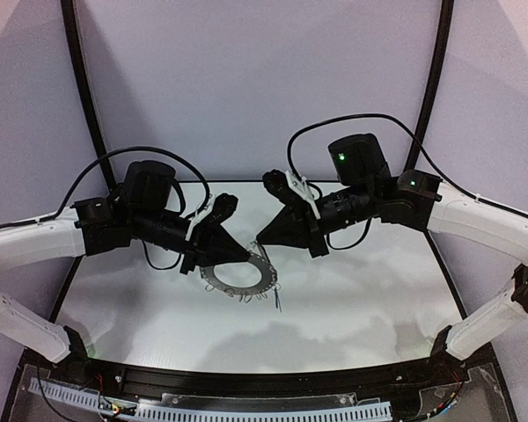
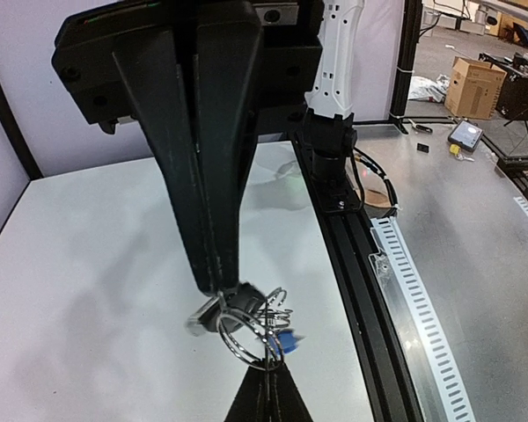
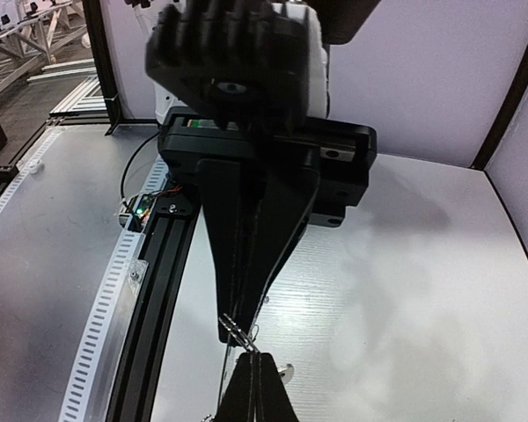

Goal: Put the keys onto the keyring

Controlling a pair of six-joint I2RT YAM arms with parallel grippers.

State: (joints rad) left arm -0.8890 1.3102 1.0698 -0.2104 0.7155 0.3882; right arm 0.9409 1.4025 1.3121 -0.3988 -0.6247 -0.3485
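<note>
Left pincer (image 1: 246, 254) clamped tight on keyring (image 1: 267, 272) far rim | right pincer (image 1: 260, 239) closed beside it, hold unclear | blue key (image 2: 287, 341) at near-right rim

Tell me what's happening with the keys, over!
Left gripper and right gripper: jaws shut, tips meeting at keyring. Blue key dangling among its loops. Black key at right gripper's tips. Nothing in the way.
</note>
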